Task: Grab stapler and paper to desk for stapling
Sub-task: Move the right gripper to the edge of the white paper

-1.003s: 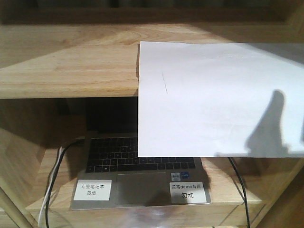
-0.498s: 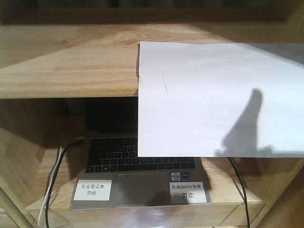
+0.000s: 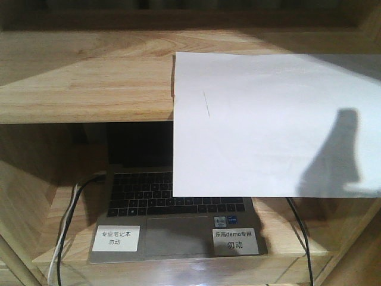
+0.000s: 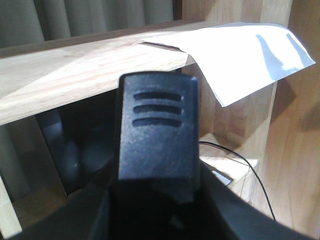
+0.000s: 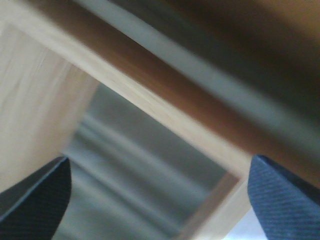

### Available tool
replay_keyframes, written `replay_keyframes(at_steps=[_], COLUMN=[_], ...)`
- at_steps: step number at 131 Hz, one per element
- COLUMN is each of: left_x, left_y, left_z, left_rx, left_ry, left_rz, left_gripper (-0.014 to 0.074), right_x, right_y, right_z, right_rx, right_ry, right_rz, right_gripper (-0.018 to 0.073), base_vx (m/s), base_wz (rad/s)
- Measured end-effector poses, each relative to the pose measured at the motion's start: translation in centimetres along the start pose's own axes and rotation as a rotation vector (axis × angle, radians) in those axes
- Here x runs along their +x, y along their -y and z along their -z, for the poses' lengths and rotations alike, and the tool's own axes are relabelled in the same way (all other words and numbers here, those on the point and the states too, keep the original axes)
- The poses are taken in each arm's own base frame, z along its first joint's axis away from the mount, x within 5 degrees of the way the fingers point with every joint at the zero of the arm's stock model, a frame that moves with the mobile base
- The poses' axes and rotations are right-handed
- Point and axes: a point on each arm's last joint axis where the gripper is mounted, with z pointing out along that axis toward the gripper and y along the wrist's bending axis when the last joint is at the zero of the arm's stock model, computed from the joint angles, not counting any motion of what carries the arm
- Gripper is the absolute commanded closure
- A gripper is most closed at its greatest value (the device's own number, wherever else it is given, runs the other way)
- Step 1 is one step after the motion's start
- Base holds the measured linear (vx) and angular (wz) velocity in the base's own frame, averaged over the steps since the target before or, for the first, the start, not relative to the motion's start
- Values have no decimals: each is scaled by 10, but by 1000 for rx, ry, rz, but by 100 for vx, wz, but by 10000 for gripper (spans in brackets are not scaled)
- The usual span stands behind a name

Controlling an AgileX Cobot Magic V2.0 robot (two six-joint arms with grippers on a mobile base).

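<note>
Paper first: the plain white rectangular sheet (image 3: 268,125) lies on top of the light wooden shelf unit (image 3: 89,77). Its near part hangs past the front edge, over the open grey laptop (image 3: 172,196) below.

Right gripper (image 5: 160,197) has its fingers wide apart with nothing between them. Its view is blurry, but a gripper-shaped shadow (image 3: 336,158) falls on the sheet's right side.

Left gripper (image 4: 156,212) looks clamped on what I take for the black plastic stapler (image 4: 157,127), a grooved, textured end. No label side shows.

My worry is that only the overhang is pinchable. A nudge from below could buckle the sheet, and a push could slide it back on the smooth wood. A one-corner grab may crease it or drag it onto the laptop.

Bright, hard-shadowed light, grey curtains (image 4: 90,20) behind. The desk isn't in any view.
</note>
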Motion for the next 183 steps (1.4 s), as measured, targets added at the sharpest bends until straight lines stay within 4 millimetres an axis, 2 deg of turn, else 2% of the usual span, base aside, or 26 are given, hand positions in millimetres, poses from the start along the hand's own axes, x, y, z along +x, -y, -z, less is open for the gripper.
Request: replay_keyframes(at_steps=[47, 82, 102, 122, 146, 168, 183], left_x=[0, 0, 0, 0, 0, 0, 0], left_y=[0, 0, 0, 0, 0, 0, 0], left_z=[0, 0, 0, 0, 0, 0, 0], left_rx=[0, 0, 0, 0, 0, 0, 0], left_ry=[0, 0, 0, 0, 0, 0, 0], left_rz=[0, 0, 0, 0, 0, 0, 0], left_gripper=[603, 603, 603, 603, 603, 603, 603], right_x=[31, 60, 76, 95, 113, 126, 130], right_y=[55, 91, 105, 119, 134, 146, 145], right_z=[33, 51, 52, 51, 49, 44, 38], right_rx=[28, 110, 107, 43, -154, -221, -288], right_ry=[-38, -305, -486, -593, -552, -515, -481], right_rz=[-145, -234, -247, -262, -326, -382, -365], right_gripper=[-76, -70, -61, -48, -28, -28, -28], base_vx=[0, 0, 0, 0, 0, 0, 0], base_wz=[0, 0, 0, 0, 0, 0, 0])
